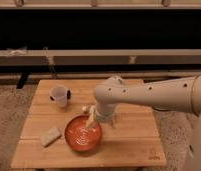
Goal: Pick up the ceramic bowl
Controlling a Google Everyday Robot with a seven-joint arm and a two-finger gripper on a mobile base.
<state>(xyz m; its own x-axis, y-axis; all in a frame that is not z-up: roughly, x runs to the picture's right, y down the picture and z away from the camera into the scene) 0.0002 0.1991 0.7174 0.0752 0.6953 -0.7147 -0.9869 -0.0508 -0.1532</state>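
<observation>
Gripper: sits at upper-right rim of ceramic bowl, with bowl centre just down-left in camera view; open or closed, cannot tell

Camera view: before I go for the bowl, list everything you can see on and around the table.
ceramic bowl: one, orange-red with pale rings inside, front middle of the table
cup: one, translucent white, back left
small dark items: two, one on each side of the cup; too small to identify
tan block: one, front left, apart from the bowl
pale item: one, behind the bowl, mostly hidden by the arm
table: one, light wood, standing on carpet
arm: one, white, reaching in from the right
gripper: one, pale, over the bowl's back right part
</observation>
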